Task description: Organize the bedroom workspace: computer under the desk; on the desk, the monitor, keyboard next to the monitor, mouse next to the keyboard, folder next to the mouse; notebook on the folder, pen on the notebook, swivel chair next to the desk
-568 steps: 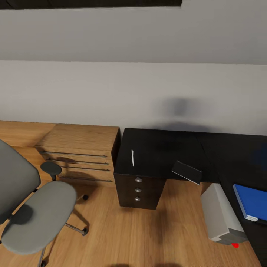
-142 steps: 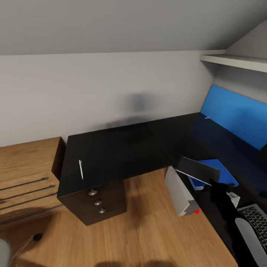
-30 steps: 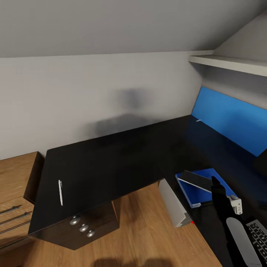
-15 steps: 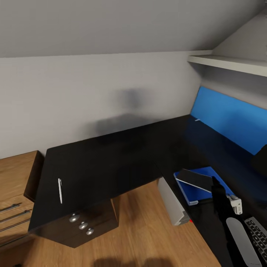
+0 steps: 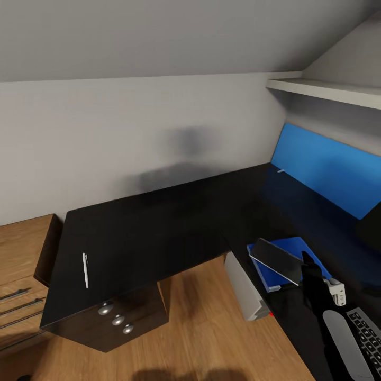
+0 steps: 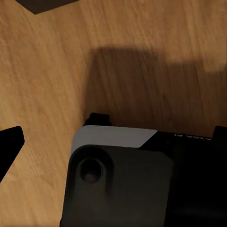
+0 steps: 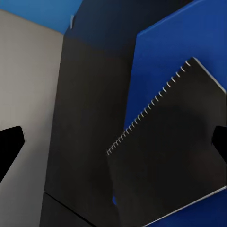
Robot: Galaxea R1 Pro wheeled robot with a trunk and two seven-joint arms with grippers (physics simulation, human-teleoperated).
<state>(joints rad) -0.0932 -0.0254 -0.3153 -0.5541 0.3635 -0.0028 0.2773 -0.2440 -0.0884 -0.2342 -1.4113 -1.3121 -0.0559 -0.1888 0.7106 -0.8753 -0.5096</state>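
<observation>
A black spiral notebook (image 5: 276,260) lies tilted over the blue folder (image 5: 296,248) on the black desk (image 5: 159,227). My right gripper (image 5: 307,263) stands just behind the notebook's near edge. In the right wrist view its fingertips (image 7: 9,146) sit wide apart, open, with the notebook (image 7: 175,151) and folder (image 7: 189,52) ahead. A white pen (image 5: 84,270) lies near the desk's left end. The grey computer (image 5: 244,288) stands under the desk. The black monitor (image 5: 328,169) and a keyboard (image 5: 370,330) are on the desk at right. My left gripper (image 6: 113,142) hangs open over the wood floor.
A wooden drawer unit (image 5: 21,254) stands left of the desk, whose own drawers (image 5: 117,320) face the wood floor (image 5: 211,338). A white shelf (image 5: 328,90) juts out above the monitor under a sloped ceiling. My own base (image 6: 142,189) shows in the left wrist view.
The notebook has tipped from nearly edge-on to a flatter pose over the folder. The right gripper has stayed in place. Over the longer span the camera turned right toward the desk corner.
</observation>
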